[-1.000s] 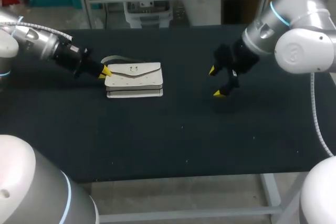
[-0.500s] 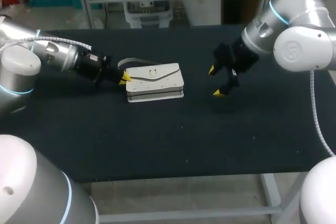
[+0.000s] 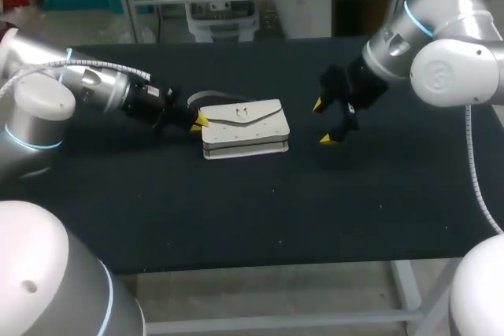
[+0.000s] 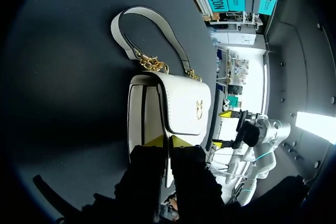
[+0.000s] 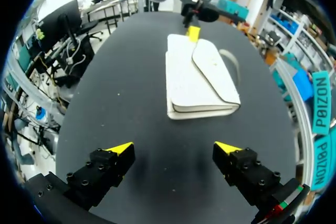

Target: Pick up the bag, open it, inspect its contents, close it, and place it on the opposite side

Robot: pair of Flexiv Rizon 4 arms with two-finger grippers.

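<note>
The right gripper [image 5: 173,148] hangs wide open above the black table [image 3: 260,218], holding nothing, right of centre in the head view. Ahead of it the white bag [image 3: 244,127] lies flat at mid-frame, flap down, its strap [image 4: 119,38] curled on the cloth beside it. At the bag's far end the left gripper [image 3: 199,121] has its fingers almost together, pinching the flap's edge. Its arm reaches in low from the left edge.
</note>
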